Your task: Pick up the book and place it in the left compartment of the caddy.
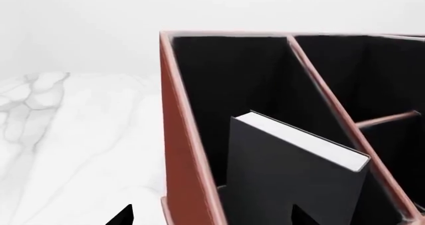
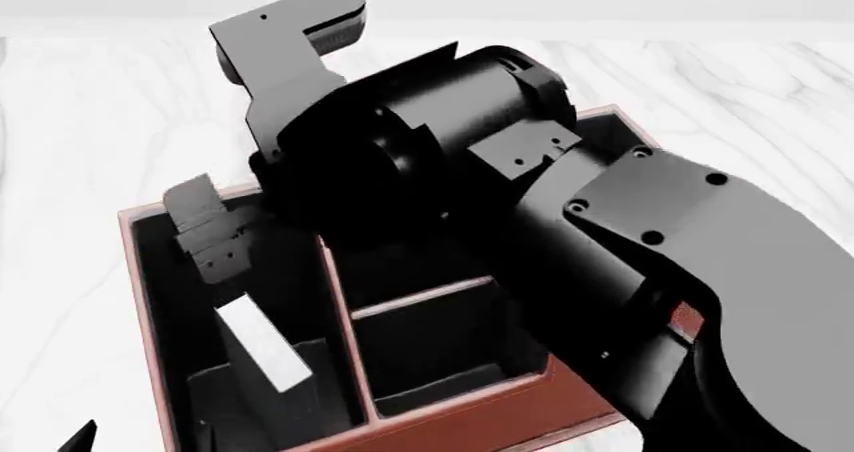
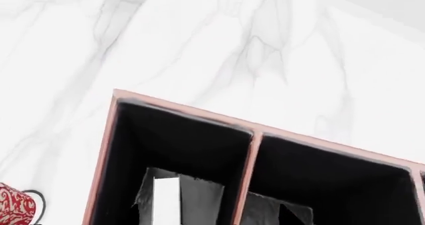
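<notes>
Inside the caddy [image 2: 467,412], the book [image 1: 292,175] is standing upright in the left compartment [image 1: 226,85], its white page edges facing up and its black cover leaning close to the divider wall. From the head view, the right gripper [image 2: 214,227] is hovering just above that compartment, over the book's far end; whether its jaws are parted or closed on anything I cannot tell, though nothing seems to be clamping the book. The left gripper is showing only as dark fingertips at the wrist picture's edge, so its state is also unclear.

Judging by this, the placing looks nearly complete. To finish well, the arm should be rising straight up from the caddy, keeping clear of the book's top edge and the pale-trimmed rim, so nothing tips.

Around the caddy, a white marble tabletop [image 3: 199,46] with grey veining is spreading out. Beside the caddy's outer wall, a red-and-white patterned mug [image 3: 15,204] is peeking into view.
</notes>
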Robot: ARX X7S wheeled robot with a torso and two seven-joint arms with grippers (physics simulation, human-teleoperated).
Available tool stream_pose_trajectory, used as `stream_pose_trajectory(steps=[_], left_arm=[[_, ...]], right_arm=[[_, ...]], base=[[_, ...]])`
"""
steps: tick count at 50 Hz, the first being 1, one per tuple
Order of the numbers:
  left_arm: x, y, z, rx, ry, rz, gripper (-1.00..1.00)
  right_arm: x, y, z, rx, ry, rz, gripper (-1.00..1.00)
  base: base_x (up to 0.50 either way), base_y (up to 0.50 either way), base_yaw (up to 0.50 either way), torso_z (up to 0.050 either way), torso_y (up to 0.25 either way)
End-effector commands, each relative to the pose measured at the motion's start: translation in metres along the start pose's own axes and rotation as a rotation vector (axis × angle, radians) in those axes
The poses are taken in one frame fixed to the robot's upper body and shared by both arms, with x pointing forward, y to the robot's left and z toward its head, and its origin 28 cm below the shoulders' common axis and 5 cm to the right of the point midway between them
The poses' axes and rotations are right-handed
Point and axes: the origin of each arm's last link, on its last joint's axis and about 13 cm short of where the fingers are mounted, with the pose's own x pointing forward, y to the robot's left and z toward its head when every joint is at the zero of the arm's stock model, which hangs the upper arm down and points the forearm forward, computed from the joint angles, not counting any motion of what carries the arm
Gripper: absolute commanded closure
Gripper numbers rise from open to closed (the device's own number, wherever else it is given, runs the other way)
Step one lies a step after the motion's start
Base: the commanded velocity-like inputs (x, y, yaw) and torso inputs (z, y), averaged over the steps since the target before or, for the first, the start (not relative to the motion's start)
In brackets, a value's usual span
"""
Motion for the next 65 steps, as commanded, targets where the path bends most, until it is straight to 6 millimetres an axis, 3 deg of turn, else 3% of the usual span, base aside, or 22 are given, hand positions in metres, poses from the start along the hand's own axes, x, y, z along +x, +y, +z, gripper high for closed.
stream_pose_trajectory(steps=[1, 6, 11, 16, 21, 25, 27, 40, 65], left_arm=[[-0.003, 0.0, 0.004, -0.007, -0.01, 0.001, -1.0], [-0.001, 0.001, 0.004, -0.006, -0.012, 0.008, -1.0], [-0.004, 0.0, 0.006, -0.01, -0.019, 0.004, -1.0], [-0.004, 0.0, 0.007, -0.013, -0.022, 0.005, -1.0], [-0.005, 0.0, 0.009, -0.015, -0.027, 0.003, -1.0], [-0.005, 0.0, 0.01, -0.014, -0.031, 0.005, -1.0], [-0.005, 0.001, 0.012, -0.019, -0.035, 0.009, -1.0], [-0.007, 0.0, 0.019, -0.022, -0.065, 0.014, -1.0], [-0.008, -0.001, 0.02, -0.015, -0.072, 0.008, -1.0]], right_arm=[[-0.053, -0.017, -0.023, -0.015, -0.283, -0.144, -1.0], [-0.072, -0.009, -0.077, -0.038, -0.471, -0.232, -1.0], [-0.068, -0.009, -0.116, -0.001, -0.58, -0.367, -1.0], [-0.066, -0.012, -0.161, 0.113, -0.857, -0.453, -1.0], [-0.058, -0.018, -0.193, 0.258, -0.885, -0.482, -1.0], [-0.055, -0.011, -0.213, 0.273, -0.883, -0.526, -1.0], [-0.056, -0.007, -0.22, 0.226, -0.892, -0.615, -1.0], [-0.056, 0.006, -0.248, 0.222, -0.927, -0.697, -1.0], [-0.05, 0.01, -0.25, 0.198, -0.875, -0.627, -1.0]], base=[[0.0, 0.0, 0.0, 0.0, 0.0], [0.0, 0.0, 0.0, 0.0, 0.0], [0.0, 0.0, 0.0, 0.0, 0.0], [0.0, 0.0, 0.0, 0.0, 0.0], [0.0, 0.0, 0.0, 0.0, 0.0], [0.0, 0.0, 0.0, 0.0, 0.0], [0.0, 0.0, 0.0, 0.0, 0.0], [0.0, 0.0, 0.0, 0.0, 0.0], [0.0, 0.0, 0.0, 0.0, 0.0]])
